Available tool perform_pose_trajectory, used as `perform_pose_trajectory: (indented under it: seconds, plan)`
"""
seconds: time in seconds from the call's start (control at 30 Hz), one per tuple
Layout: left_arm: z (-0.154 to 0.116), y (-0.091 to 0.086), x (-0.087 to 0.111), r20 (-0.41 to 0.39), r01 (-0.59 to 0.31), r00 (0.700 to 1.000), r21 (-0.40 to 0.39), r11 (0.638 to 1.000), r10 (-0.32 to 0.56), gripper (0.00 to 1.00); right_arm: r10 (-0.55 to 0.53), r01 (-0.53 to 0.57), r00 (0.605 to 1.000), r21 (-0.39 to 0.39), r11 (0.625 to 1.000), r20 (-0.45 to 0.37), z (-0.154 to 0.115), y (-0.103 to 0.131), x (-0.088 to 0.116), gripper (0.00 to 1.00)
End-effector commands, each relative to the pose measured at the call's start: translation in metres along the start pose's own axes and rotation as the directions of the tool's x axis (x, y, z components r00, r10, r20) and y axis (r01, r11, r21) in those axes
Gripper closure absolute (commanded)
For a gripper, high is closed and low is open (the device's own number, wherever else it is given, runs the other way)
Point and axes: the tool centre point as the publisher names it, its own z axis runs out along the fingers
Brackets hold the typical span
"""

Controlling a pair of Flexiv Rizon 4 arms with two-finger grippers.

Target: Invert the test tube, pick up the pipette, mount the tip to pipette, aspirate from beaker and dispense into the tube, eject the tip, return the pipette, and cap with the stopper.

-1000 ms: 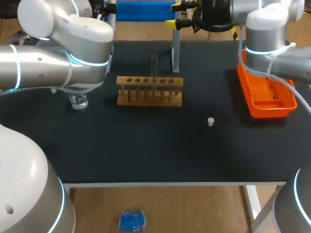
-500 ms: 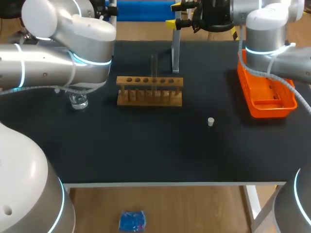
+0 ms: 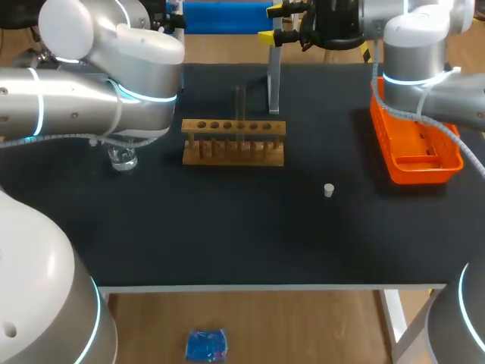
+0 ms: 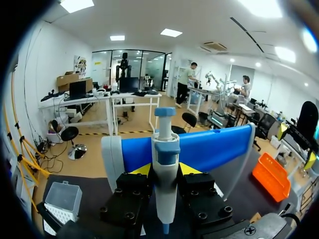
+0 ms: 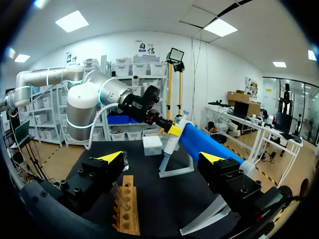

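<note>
My left gripper (image 4: 164, 169) is shut on the white pipette (image 4: 163, 164) with the blue top, right in front of the blue bar of the pipette stand (image 4: 209, 147). In the head view this gripper (image 3: 173, 15) is at the table's far edge, largely hidden behind my left arm. The right wrist view shows the same pipette (image 5: 168, 144) held next to the stand. A glass test tube (image 3: 240, 106) stands upright in the wooden rack (image 3: 233, 142). The beaker (image 3: 121, 158) sits left of the rack, the small stopper (image 3: 329, 190) to its right. My right gripper (image 3: 273, 23) hangs open and empty at the far middle.
An orange tray (image 3: 417, 148) lies at the right edge under my right arm. A white tip box (image 4: 62, 199) stands beside my left gripper near the table's far left. A white stand support (image 3: 273, 83) rises behind the rack. My bulky left arm overhangs the beaker.
My left arm's elbow has drifted slightly to the right, with the pipette still gripped. The right arm and the things on the table have kept still.
</note>
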Motion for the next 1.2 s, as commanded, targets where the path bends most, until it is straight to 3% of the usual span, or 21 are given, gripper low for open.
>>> perform_pose_trajectory:
  seconds: [0.03, 0.1, 0.13, 0.2, 0.57, 0.83, 1.03, 1.2]
  plan:
    - [0.003, 0.004, 0.001, 0.005, 0.006, 1.000, -0.005, 1.000, -0.006, 1.00, 0.001, -0.001, 1.000, 0.003, 1.000, -0.003, -0.001, 0.000, -0.001, 0.00]
    - [0.004, 0.005, 0.001, 0.007, 0.012, 1.000, -0.007, 1.000, -0.012, 1.00, 0.001, -0.001, 1.000, 0.003, 1.000, -0.003, -0.001, 0.000, -0.001, 0.00]
    - [0.004, 0.005, 0.001, 0.007, 0.013, 1.000, -0.007, 1.000, -0.013, 0.91, 0.001, -0.001, 1.000, 0.003, 1.000, -0.003, -0.001, 0.000, -0.001, 0.00]
    - [0.004, 0.005, 0.001, 0.007, 0.020, 1.000, -0.007, 1.000, -0.020, 0.00, 0.001, -0.001, 1.000, 0.003, 1.000, -0.003, -0.001, 0.000, -0.001, 0.00]
    - [0.002, 0.006, 0.004, 0.000, 0.031, 1.000, -0.009, 0.999, -0.031, 0.00, 0.001, -0.001, 1.000, 0.003, 1.000, -0.003, -0.001, 0.000, -0.001, 0.00]
    - [-0.018, -0.009, 0.015, -0.017, 0.008, 1.000, 0.025, 1.000, -0.008, 0.00, 0.001, -0.001, 1.000, 0.003, 1.000, -0.003, -0.001, 0.000, -0.001, 0.00]
    - [-0.052, -0.019, 0.038, -0.070, -0.023, 0.997, 0.061, 0.998, 0.027, 0.00, 0.001, -0.001, 1.000, 0.003, 1.000, -0.003, -0.001, 0.000, -0.001, 0.00]
    - [-0.089, -0.019, 0.066, -0.164, -0.060, 0.984, 0.081, 0.995, 0.072, 0.00, 0.001, -0.001, 1.000, 0.003, 1.000, -0.003, -0.001, 0.000, -0.001, 0.00]
